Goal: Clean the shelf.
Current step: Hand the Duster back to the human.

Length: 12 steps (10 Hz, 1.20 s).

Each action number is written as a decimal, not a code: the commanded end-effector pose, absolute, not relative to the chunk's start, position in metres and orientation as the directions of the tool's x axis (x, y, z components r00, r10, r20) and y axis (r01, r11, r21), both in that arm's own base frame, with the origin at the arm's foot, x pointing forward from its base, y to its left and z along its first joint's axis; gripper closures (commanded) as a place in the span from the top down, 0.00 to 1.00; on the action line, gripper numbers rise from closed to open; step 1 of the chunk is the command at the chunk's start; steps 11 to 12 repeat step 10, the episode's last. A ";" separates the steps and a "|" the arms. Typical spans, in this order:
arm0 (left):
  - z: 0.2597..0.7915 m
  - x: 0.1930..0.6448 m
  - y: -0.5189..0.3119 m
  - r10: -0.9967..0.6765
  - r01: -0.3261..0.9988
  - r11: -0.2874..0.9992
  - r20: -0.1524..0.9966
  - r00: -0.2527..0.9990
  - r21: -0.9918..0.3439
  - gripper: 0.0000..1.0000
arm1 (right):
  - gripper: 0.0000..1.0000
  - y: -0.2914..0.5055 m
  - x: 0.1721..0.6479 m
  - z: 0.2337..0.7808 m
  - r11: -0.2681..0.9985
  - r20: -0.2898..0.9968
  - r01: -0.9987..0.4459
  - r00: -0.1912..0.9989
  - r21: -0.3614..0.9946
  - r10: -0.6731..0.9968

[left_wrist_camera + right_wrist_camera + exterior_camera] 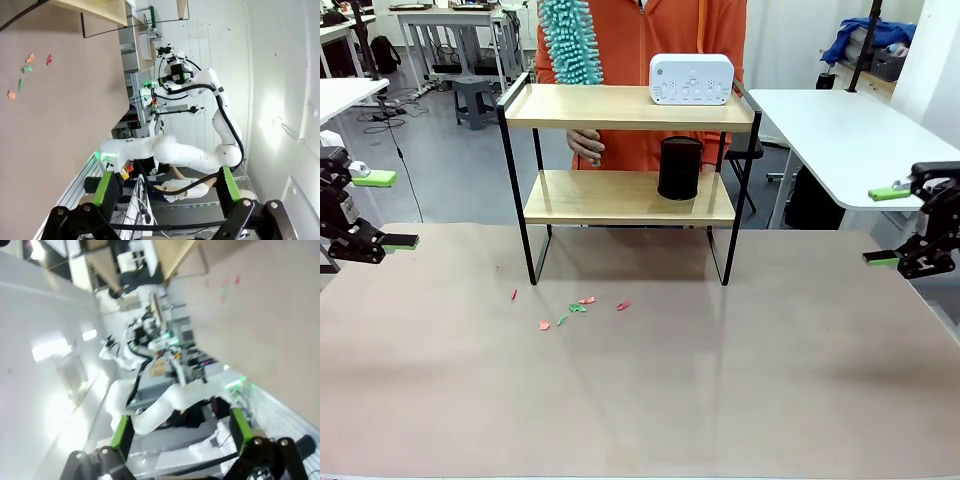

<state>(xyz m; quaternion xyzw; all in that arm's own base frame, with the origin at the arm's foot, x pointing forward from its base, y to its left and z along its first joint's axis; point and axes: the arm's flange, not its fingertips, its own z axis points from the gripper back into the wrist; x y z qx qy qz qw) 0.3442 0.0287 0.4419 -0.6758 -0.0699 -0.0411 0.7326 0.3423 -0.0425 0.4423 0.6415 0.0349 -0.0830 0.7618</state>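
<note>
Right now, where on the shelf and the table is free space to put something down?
On the shelf, the top board is bare left of the white device; the lower board is bare left of the black cup. The table is bare in front and at both sides, except for the scraps near the shelf's left legs.

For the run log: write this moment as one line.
left gripper: open, idle at table edge | right gripper: open, moving | two-tier wooden shelf in black frame: person holds teal duster behind it | coloured scraps: on table
</note>
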 end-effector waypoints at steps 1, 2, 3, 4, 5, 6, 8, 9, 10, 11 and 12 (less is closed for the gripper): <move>0.440 0.343 0.026 0.024 0.135 0.086 0.138 0.990 -0.987 1.00 | 1.00 -0.035 0.360 0.437 0.213 -0.170 0.198 0.975 0.957 -0.146; 0.440 0.343 0.026 0.024 0.135 0.086 0.138 0.990 -0.987 1.00 | 1.00 -0.042 0.342 0.442 0.163 -0.160 0.171 0.984 0.972 -0.082; 0.440 0.343 0.026 0.024 0.135 0.086 0.138 0.990 -0.987 1.00 | 1.00 -0.042 0.342 0.442 0.163 -0.160 0.171 0.984 0.972 -0.082; 0.440 0.343 0.026 0.024 0.135 0.086 0.138 0.990 -0.987 1.00 | 1.00 -0.042 0.342 0.442 0.163 -0.160 0.171 0.984 0.972 -0.082; 0.440 0.343 0.026 0.024 0.135 0.086 0.138 0.990 -0.987 1.00 | 1.00 -0.042 0.342 0.442 0.163 -0.160 0.171 0.984 0.972 -0.082; 0.440 0.343 0.026 0.024 0.135 0.086 0.138 0.990 -0.987 1.00 | 1.00 -0.042 0.342 0.442 0.163 -0.160 0.171 0.984 0.972 -0.082; 0.440 0.343 0.026 0.024 0.135 0.086 0.138 0.990 -0.987 1.00 | 1.00 -0.042 0.342 0.442 0.163 -0.160 0.171 0.984 0.972 -0.082; 0.440 0.343 0.026 0.024 0.135 0.086 0.138 0.990 -0.987 1.00 | 1.00 -0.042 0.342 0.442 0.163 -0.160 0.171 0.984 0.972 -0.082; 0.440 0.343 0.026 0.024 0.135 0.086 0.138 0.990 -0.987 1.00 | 1.00 -0.042 0.342 0.442 0.163 -0.160 0.171 0.984 0.972 -0.082; 0.440 0.343 0.026 0.024 0.135 0.086 0.138 0.990 -0.987 1.00 | 1.00 -0.042 0.342 0.442 0.163 -0.160 0.171 0.984 0.972 -0.082; 0.440 0.343 0.026 0.024 0.135 0.086 0.138 0.990 -0.987 1.00 | 1.00 -0.042 0.342 0.442 0.163 -0.160 0.171 0.984 0.972 -0.082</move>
